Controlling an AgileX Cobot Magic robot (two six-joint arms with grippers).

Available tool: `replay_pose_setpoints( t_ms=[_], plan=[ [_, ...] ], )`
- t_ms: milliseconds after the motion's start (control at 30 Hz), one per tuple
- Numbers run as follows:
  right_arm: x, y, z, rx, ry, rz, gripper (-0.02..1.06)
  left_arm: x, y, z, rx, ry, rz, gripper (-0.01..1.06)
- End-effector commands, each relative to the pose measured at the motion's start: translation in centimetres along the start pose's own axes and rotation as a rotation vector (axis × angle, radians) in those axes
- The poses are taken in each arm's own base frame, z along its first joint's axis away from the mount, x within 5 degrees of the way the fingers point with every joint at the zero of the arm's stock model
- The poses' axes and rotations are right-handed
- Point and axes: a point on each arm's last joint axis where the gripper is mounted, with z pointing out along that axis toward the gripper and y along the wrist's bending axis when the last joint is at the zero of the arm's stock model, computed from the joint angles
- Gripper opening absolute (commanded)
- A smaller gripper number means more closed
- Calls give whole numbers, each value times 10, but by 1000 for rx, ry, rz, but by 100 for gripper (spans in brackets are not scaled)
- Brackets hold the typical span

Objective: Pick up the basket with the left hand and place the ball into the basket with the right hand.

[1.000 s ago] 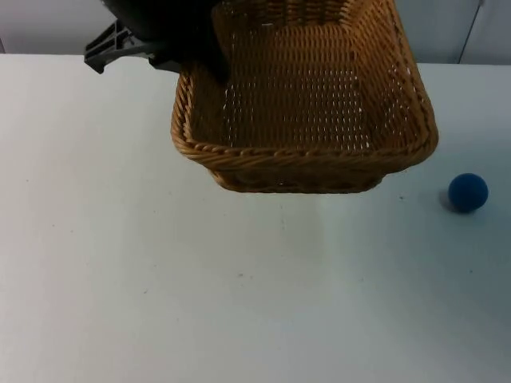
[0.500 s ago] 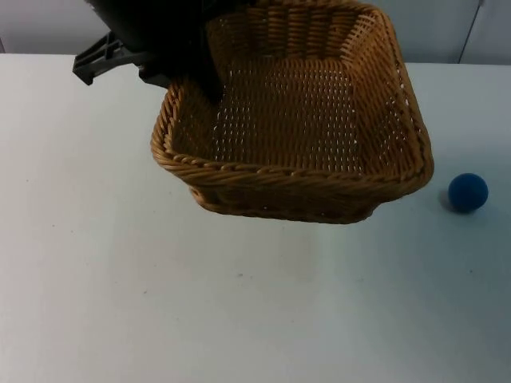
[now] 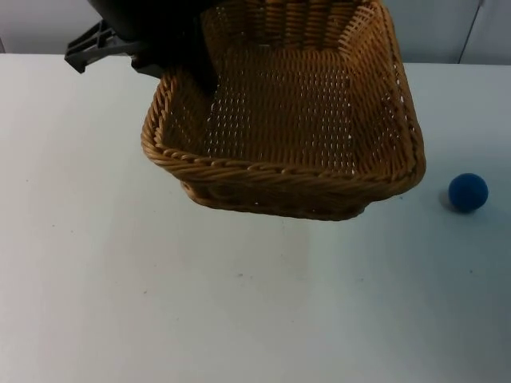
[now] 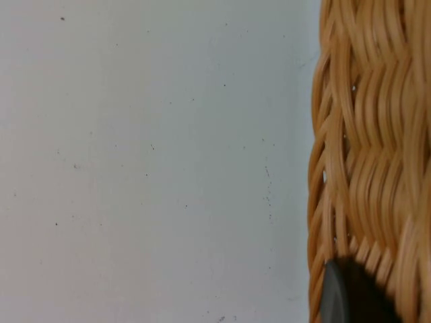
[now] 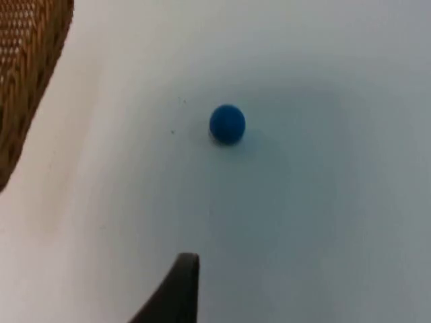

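A woven wicker basket point(image 3: 287, 171) hangs tilted above the table at the back centre, and nothing lies in it. My left gripper point(image 3: 194, 70) is shut on the basket's rim at its far left corner. In the left wrist view the basket's wall point(image 4: 367, 161) runs beside a black fingertip point(image 4: 349, 296) pressed against the weave. A small blue ball point(image 3: 468, 192) rests on the table to the right of the basket, apart from it. My right gripper point(image 5: 176, 293) waits above the table with the ball point(image 5: 227, 124) ahead of it and the basket's edge point(image 5: 27, 74) off to one side.
The white table point(image 3: 160, 303) stretches out in front of the basket and to its left. A grey partition wall point(image 3: 447, 28) closes off the back.
The left arm has carried the basket a little to the left and toward the front, and its near rim now sits lower. The ball has not moved.
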Motion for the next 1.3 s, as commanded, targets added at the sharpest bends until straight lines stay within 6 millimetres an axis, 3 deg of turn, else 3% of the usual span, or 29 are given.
replay_pose_setpoints(
  t_ms=[0,200,267,300,333,433,467,600,633,733,767,933,967,1033,1167,1267],
  plan=[
    [-19,-2,10,16,-32,-27,105,-2,-5,-8,23,-26,-2,0],
    [-56,1,58,17,71,-66,105,-1,-5,-8,23,-23,-2,0],
    [-72,3,86,16,112,-71,105,-2,-5,-8,23,-27,-2,0],
    [-84,4,110,15,135,-72,105,-3,-5,-8,24,-37,-2,0],
    [-84,4,110,15,135,-72,105,-3,-5,-8,24,-37,-2,0],
    [-103,6,157,13,207,-67,105,-3,-6,-8,27,-37,-9,0],
    [-103,6,157,13,207,-67,105,-3,-6,-8,27,-37,-9,0],
    [-125,10,213,-5,215,-30,105,-4,-4,-9,26,-47,-13,0],
    [-125,10,213,-5,215,-30,105,-4,-4,-9,26,-47,-13,0],
    [-134,11,245,-11,183,-20,105,-7,-2,-10,23,-61,-17,0],
    [-134,11,245,-11,183,-20,105,-7,-2,-10,23,-61,-17,0],
    [-125,16,289,-24,389,-15,105,-11,4,-12,15,-89,-25,0],
    [-125,16,289,-24,389,-15,105,-11,4,-12,15,-89,-25,0],
    [-117,23,310,-39,402,-38,105,-12,5,-13,15,-93,-27,0],
    [-107,33,329,-58,406,-33,105,-12,6,-13,15,-94,-29,0],
    [-91,36,349,-62,550,-37,105,-12,6,-12,14,-92,-30,0]
  ],
)
